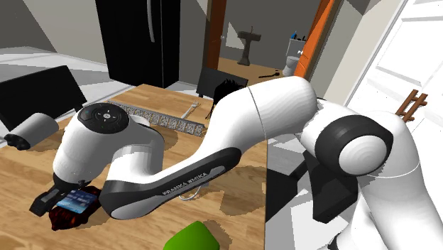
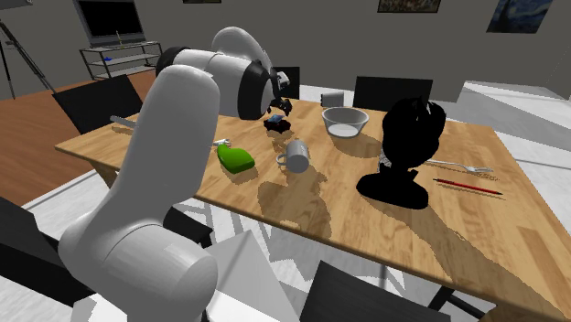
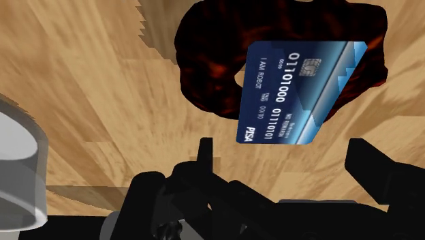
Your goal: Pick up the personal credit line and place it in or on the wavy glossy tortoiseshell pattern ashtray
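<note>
A blue credit card (image 3: pixel 294 92) with white numbers lies tilted across the dark, red-flecked wavy ashtray (image 3: pixel 211 75) on the wooden table. My gripper (image 3: pixel 286 158) hangs just above it, open; its black fingers (image 3: pixel 204 153) stand apart and touch nothing. In the shoulder view the card (image 1: pixel 75 199) rests on the ashtray (image 1: pixel 65 219) at the lower left, under the gripper (image 1: pixel 58 194). The second exterior view shows the ashtray (image 2: pixel 274 123) with the card below the gripper (image 2: pixel 282 104), near the table's middle.
A grey mug (image 2: pixel 297 154) and a green object (image 2: pixel 236 159) sit close to the ashtray. Farther along the wooden table (image 2: pixel 384 220) are a glass bowl (image 2: pixel 345 119), a black bust (image 2: pixel 407 151), a fork (image 2: pixel 460 166) and a red pencil (image 2: pixel 467 186). Dark chairs (image 2: pixel 392 89) surround the table.
</note>
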You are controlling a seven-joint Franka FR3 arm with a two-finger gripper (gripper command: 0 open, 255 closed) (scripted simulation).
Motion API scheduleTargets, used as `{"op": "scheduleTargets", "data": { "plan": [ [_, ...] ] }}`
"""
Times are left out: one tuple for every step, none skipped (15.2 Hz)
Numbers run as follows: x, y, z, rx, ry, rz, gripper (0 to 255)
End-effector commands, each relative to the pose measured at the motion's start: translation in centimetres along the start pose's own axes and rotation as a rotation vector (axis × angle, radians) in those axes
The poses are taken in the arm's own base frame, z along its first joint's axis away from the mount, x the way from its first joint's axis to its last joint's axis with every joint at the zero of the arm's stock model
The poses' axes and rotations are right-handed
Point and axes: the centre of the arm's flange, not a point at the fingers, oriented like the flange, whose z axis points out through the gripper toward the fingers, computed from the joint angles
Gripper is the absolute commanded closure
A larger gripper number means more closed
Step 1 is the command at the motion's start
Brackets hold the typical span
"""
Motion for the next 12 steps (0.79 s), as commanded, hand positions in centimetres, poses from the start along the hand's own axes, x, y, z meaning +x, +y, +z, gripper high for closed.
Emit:
{"op": "scheduleTargets", "data": {
  "plan": [
    [0.0,0.0,0.0,0.000,0.000,0.000,0],
    [0.0,0.0,-1.3,0.000,0.000,0.000,0],
    [0.0,0.0,-2.6,0.000,0.000,0.000,0],
    [0.0,0.0,-4.0,0.000,0.000,0.000,0],
    [0.0,0.0,-5.0,0.000,0.000,0.000,0],
    [0.0,0.0,-5.0,0.000,0.000,0.000,0],
    [0.0,0.0,-5.0,0.000,0.000,0.000,0],
    [0.0,0.0,-5.0,0.000,0.000,0.000,0],
    [0.0,0.0,-5.0,0.000,0.000,0.000,0],
    [0.0,0.0,-5.0,0.000,0.000,0.000,0],
    [0.0,0.0,-5.0,0.000,0.000,0.000,0],
    [0.0,0.0,-5.0,0.000,0.000,0.000,0]
  ]
}}
